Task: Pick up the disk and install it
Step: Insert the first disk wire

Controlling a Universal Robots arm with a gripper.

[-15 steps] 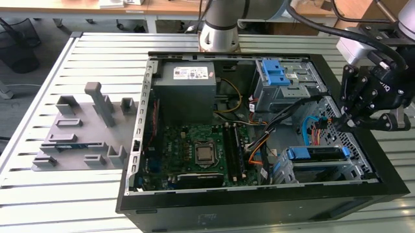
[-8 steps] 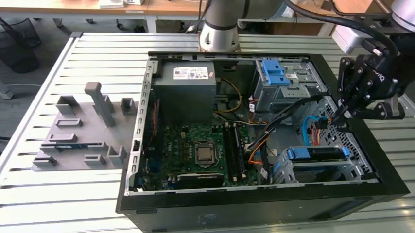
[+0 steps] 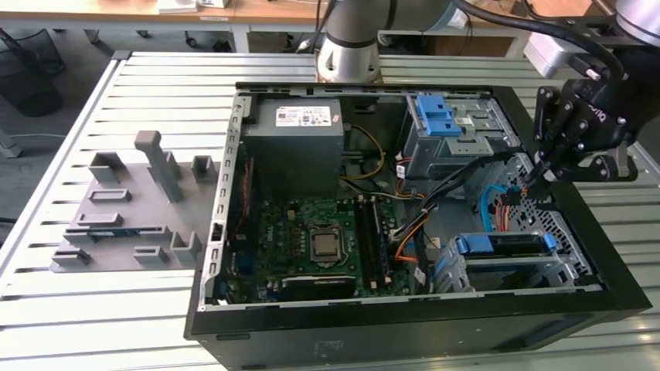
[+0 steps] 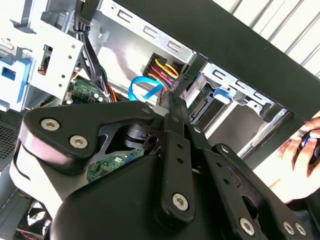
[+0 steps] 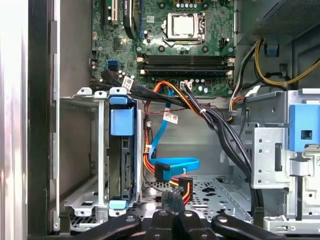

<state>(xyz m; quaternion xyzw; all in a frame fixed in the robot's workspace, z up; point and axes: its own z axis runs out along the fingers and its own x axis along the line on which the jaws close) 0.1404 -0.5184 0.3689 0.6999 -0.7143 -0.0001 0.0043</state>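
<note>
The disk (image 3: 502, 245), framed by its blue bracket, sits inside the lower drive cage of the open computer case (image 3: 577, 305), at the exterior view's right. In the first wrist view the disk (image 5: 122, 155) is seen edge-on in that cage. My gripper (image 3: 529, 182) hangs inside the case above the disk, at the loose cables. Its black fingers (image 5: 171, 201) are shut, tips together, right beside the black power connector (image 5: 184, 186) with red and yellow wires and the blue data cable (image 5: 177, 165). In the second wrist view the gripper (image 4: 171, 100) points at those same cables.
The grey power-supply box (image 3: 299, 147) fills the back of the case, and the motherboard (image 3: 320, 239) lies in the middle. An upper drive cage with light-blue latches (image 3: 438, 120) stands behind my gripper. A grey fixture (image 3: 134, 205) rests on the slatted table. A person's hand (image 4: 305, 150) is near the case.
</note>
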